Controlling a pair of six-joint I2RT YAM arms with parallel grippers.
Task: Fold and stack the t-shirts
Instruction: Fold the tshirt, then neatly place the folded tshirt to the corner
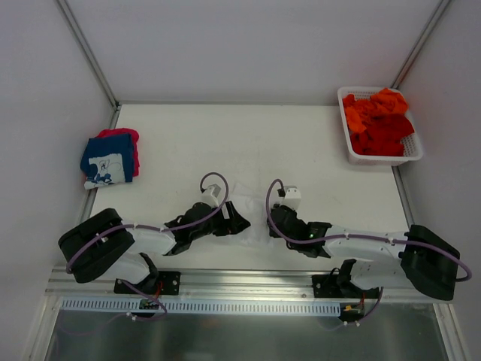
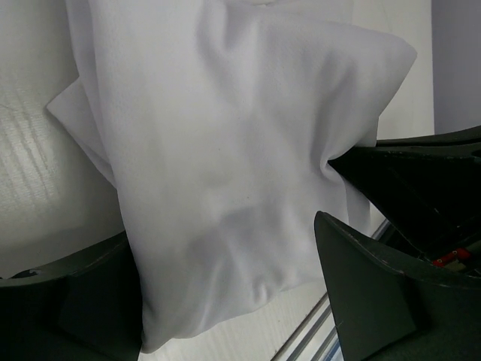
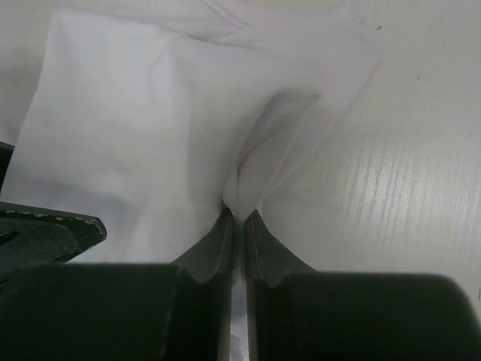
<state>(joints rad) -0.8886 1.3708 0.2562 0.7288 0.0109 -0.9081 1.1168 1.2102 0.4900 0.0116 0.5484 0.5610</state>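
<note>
White table (image 1: 248,143): walled by pale panels (image 1: 248,45).
Left gripper (image 1: 240,223): jaws apart, straddling white t-shirt (image 2: 225,150).
Right gripper (image 3: 240,226): pinching it.

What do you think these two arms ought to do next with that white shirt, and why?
Probably the left gripper should close on the white t-shirt: its fingers stand open either side of the cloth, while the right gripper pinches a fold. Then both could lift it together.
</note>
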